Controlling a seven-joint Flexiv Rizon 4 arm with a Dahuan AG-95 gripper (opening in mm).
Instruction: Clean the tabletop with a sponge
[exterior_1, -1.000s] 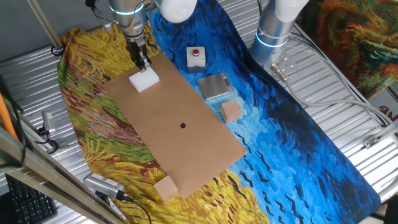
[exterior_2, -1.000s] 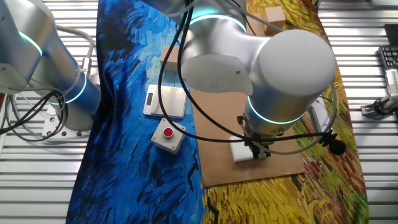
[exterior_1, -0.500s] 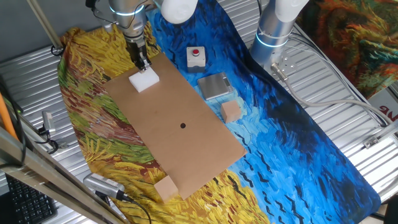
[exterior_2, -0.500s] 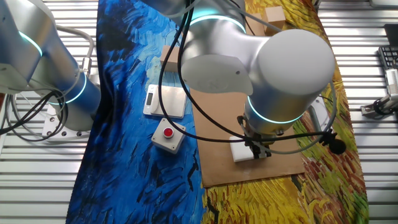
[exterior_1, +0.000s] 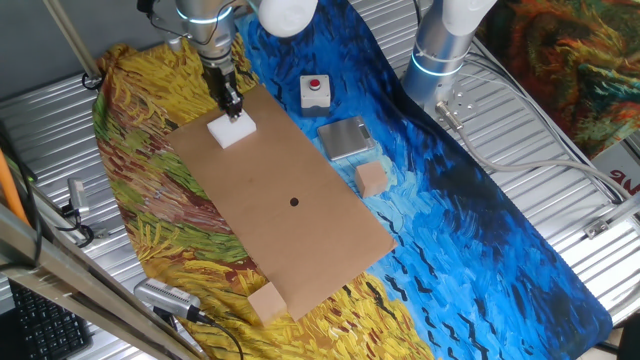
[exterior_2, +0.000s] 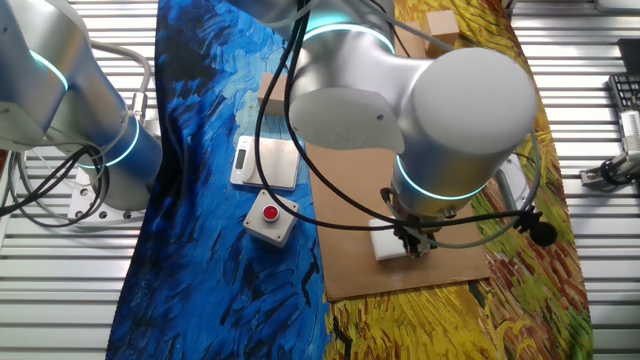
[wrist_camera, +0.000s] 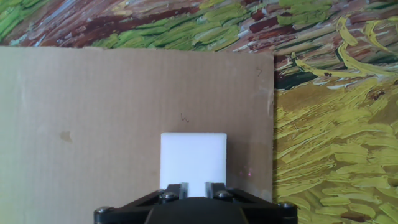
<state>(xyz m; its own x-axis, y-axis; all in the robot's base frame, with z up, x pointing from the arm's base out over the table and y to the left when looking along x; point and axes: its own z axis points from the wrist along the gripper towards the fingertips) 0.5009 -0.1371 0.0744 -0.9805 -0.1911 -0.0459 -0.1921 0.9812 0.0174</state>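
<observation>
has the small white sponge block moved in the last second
No. The small white sponge block keeps its place near the brown cardboard board's corner, same spacing from the black dot.

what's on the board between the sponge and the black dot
Nothing: between the sponge and the black dot only bare tabletop shows in one fixed view.

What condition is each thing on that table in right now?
sponge: flat on the board near one corner, fingers at its rear edge.
gripper: down at the sponge; whether it is clamped, I cannot tell.
tabletop: lying flat on the painted cloth, bare in the middle.
tan cube: upright beside the board's long edge.
second tan cube: upright at the board's near end.
red button box: on the cloth; pressed or not is unclear.
</observation>
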